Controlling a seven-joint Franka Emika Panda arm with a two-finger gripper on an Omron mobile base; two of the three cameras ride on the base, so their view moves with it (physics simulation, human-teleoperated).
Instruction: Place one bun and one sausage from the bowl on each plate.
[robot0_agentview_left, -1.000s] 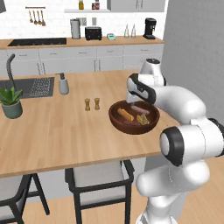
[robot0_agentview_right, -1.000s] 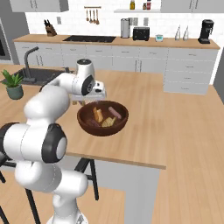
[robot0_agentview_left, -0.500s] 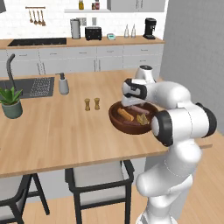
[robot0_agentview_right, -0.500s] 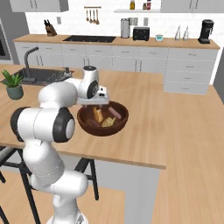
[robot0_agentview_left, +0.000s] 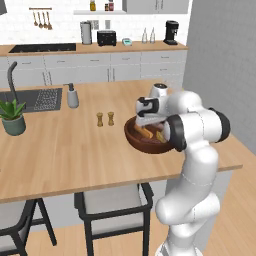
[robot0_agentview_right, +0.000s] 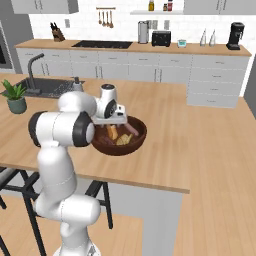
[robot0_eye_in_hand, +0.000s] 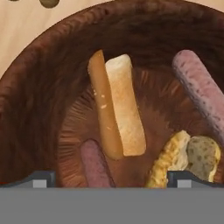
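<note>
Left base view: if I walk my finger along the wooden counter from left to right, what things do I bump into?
Potted plant → soap bottle → two little shakers → the dark wooden bowl, with the robot's tool hanging over it.

You see the dark wooden bowl (robot0_eye_in_hand: 39, 100) on the counter. A split tan bun (robot0_eye_in_hand: 118, 109) lies in its middle, one pinkish sausage (robot0_eye_in_hand: 199, 92) leans on the wall, another sausage (robot0_eye_in_hand: 94, 164) lies beside the bun.
</note>
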